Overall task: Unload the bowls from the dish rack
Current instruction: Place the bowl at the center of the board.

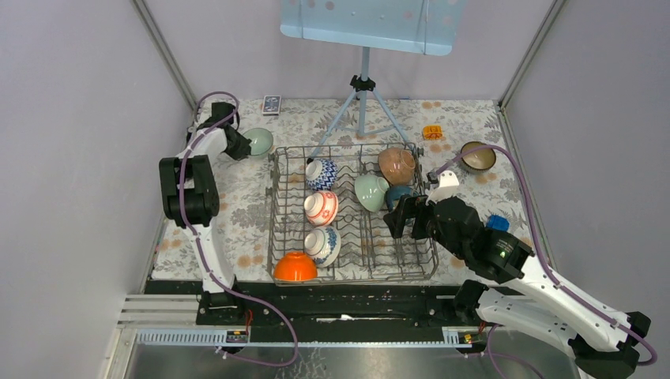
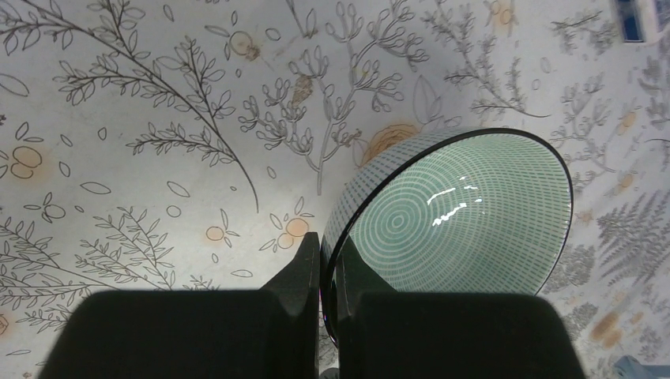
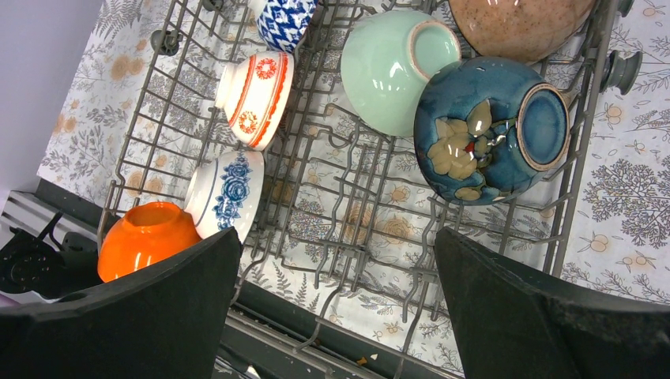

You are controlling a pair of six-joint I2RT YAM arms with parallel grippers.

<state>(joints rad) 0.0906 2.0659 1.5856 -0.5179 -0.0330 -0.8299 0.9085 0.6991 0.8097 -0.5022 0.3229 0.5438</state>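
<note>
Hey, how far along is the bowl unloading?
Done: one dark brown bowl sits right of the grey wire dish rack. In hand: the left gripper pinches a pale green bowl by its rim, left of the rack. Left: seven bowls in the rack; the open right gripper hovers above them.

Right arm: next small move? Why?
Likely lower the right gripper onto the dark blue flowered bowl. Its jaws stand wide open and empty, and that bowl lies on its side in the dish rack, straight ahead of them.

Lab test cell: plain panel walls (image 1: 71, 118), tripod (image 1: 363, 83) (floral tablecloth (image 1: 245, 213)).
</note>
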